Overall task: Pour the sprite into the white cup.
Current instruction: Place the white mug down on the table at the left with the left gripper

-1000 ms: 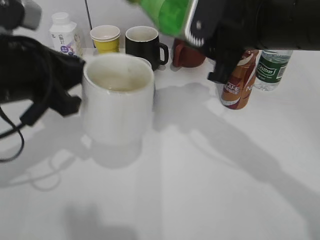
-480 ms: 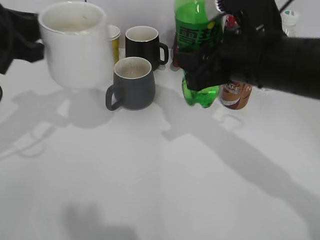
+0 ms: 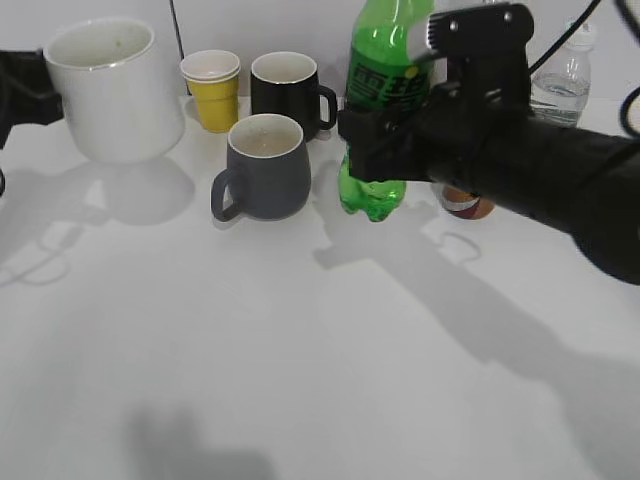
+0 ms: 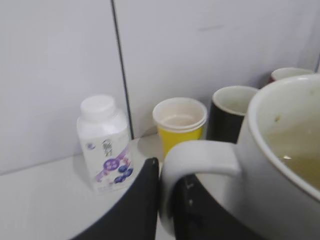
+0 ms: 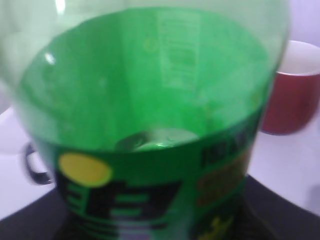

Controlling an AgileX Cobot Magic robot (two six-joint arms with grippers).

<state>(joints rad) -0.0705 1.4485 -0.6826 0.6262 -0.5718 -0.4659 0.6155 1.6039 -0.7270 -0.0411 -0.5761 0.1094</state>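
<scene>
Standing almost upright in the right gripper (image 3: 385, 135): the sprite (image 3: 381, 110), long axis near vertical, neck up and leaning slightly right, lobed base pointing down at the table (image 3: 300, 340). Clamped round the lower label, jaws closed on the green plastic. Base seemingly just above the surface, though contact cannot be told. Sitting right of the grey mug (image 3: 264, 166) and near of the black mug (image 3: 286, 90), with a brown can (image 3: 466, 201) peeking out behind the arm.

Over on the far left, the white cup (image 3: 108, 88) upright, mouth up, base seemingly clear of the table. Gripped by the left gripper (image 4: 167, 192), fingers pinching the handle (image 4: 197, 157) from either side. Pale yellowish liquid visible inside from the left wrist view.

Along the far edge: yellow paper cup (image 3: 212, 88), small white bottle (image 4: 104, 142) with purple print, red mug (image 5: 291, 87), clear water bottle (image 3: 566, 75) at far right.
</scene>
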